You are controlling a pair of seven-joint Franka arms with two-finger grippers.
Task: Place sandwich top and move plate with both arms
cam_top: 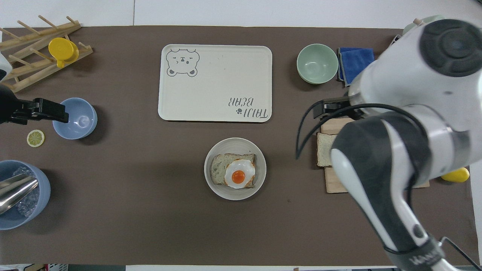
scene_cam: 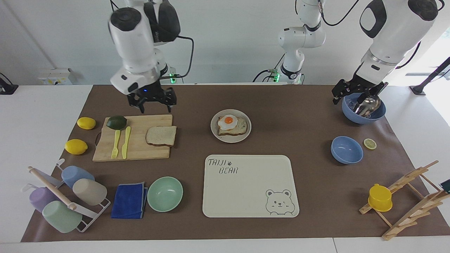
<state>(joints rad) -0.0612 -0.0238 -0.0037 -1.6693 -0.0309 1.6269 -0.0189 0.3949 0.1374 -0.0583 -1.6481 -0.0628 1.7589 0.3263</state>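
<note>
Brown-crusted sandwich top (scene_cam: 161, 136) flat on cutting board (scene_cam: 140, 151)

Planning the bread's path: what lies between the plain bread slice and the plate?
Nothing: in the facing view only bare brown mat lies between the bread slice on the cutting board and the plate.

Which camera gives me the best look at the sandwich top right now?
The facing view: the sandwich top lies whole and unobstructed on the cutting board. In the overhead view the right arm covers all but one edge of it.
</note>
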